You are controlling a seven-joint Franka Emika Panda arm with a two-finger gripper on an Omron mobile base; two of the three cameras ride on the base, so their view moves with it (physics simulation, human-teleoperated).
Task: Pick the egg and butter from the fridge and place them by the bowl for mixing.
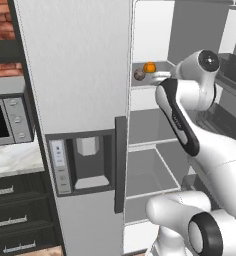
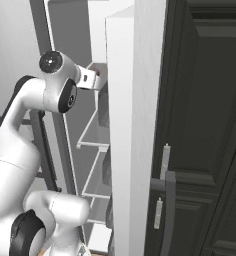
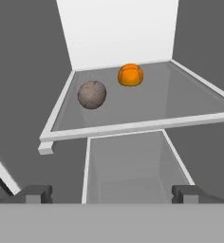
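Egg (image 3: pixel 91 94), brownish ball, sits mid-left of hand view on a glass shelf (image 3: pixel 180 102) in the fridge (image 1: pixel 80 75), near an orange lump (image 3: pixel 130 75) behind-right. Gripper (image 3: pixel 111 193) at bottom, jaws wide, holding nothing, short of shelf edge.

glossy white rounded arm (image 1: pixel 210 145), black joint bands, dark round caps, small dark claw (image 3: pixel 111 193) tips
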